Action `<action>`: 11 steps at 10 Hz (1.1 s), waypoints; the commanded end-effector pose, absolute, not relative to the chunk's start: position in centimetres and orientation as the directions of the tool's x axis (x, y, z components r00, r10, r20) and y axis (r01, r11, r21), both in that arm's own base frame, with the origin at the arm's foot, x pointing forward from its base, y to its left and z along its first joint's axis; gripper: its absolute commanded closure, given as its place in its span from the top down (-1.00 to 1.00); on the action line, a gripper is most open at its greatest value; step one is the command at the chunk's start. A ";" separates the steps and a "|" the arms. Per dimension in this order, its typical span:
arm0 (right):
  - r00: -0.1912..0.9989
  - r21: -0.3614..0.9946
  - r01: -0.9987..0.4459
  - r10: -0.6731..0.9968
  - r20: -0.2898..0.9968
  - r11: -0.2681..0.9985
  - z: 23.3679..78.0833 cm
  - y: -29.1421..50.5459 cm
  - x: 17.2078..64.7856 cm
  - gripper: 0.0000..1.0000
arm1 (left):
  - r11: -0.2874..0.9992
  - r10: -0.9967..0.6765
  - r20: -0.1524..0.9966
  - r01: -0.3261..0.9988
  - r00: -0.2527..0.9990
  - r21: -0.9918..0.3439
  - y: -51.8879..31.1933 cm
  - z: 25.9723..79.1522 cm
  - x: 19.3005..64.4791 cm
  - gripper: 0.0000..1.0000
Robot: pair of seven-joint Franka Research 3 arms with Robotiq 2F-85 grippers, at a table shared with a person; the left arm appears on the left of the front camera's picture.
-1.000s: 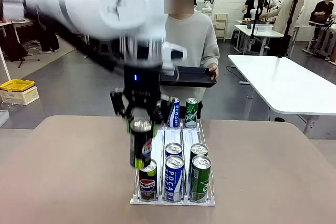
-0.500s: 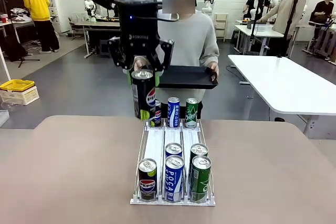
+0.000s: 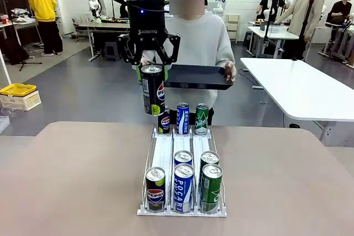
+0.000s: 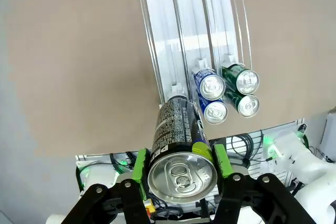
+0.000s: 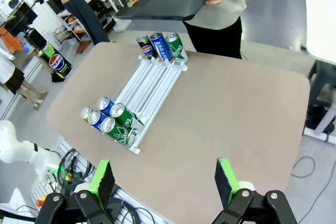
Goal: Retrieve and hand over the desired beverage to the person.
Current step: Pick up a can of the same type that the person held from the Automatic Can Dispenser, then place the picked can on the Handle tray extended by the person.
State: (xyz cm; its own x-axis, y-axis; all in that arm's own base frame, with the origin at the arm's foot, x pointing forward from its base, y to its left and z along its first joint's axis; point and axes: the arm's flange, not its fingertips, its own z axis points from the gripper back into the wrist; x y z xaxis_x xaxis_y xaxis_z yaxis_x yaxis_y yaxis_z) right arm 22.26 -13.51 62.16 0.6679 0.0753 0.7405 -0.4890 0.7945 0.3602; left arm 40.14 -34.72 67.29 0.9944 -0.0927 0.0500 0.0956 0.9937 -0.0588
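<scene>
**A:** Why is that tall black aluminium Pepsi can (image 3: 152,90) with the lime-green band up in the air?

**B:** The left gripper (image 3: 151,72) has its green pads clamped on the can's upper wall and holds it upright high above the near part of the brown desk (image 3: 72,175). The person (image 3: 204,40) in the light grey sweatshirt holds a flat black plastic tray (image 3: 200,77) well beyond it, past the desk's far edge. I'd say the can is meant for that tray.

**A:** What stands in the way?

**B:** Nothing. The tray is still well away from the can. Directly below is the clear three-lane plastic rack (image 3: 163,150). A small Pepsi can (image 3: 164,121), a blue Pocari can (image 3: 183,118) and a green can (image 3: 202,119) stand at its far end, and a cluster of cans (image 3: 183,187) at its near end.

**A:** And the other claw?

**B:** The right gripper (image 5: 165,182) is spread wide, empty, high over the desk and well apart from everything.
</scene>
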 end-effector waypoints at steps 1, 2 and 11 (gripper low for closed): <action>0.657 0.365 -0.506 0.075 0.750 0.782 62.1 -13.4 22.6 1.00 | 0.991 -0.118 0.064 0.121 0.991 -0.049 -34.4 67.5 39.1 -1.00; 0.657 0.365 -0.506 0.075 0.750 0.782 62.1 -13.4 22.6 1.00 | 0.991 -0.118 0.064 0.121 0.991 -0.049 -34.4 67.5 39.1 -1.00; 0.657 0.365 -0.506 0.075 0.750 0.782 62.1 -13.4 22.6 1.00 | 0.991 -0.118 0.064 0.121 0.991 -0.049 -34.4 67.5 39.1 -1.00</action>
State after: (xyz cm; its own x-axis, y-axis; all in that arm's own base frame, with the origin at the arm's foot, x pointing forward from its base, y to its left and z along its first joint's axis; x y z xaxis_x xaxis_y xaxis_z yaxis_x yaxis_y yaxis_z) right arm 22.26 -13.51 62.16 0.6679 0.0754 0.7405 -0.4890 0.7945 0.3601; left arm 39.58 -35.14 67.47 0.9930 -0.1051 0.0533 0.1083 0.9923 -0.0593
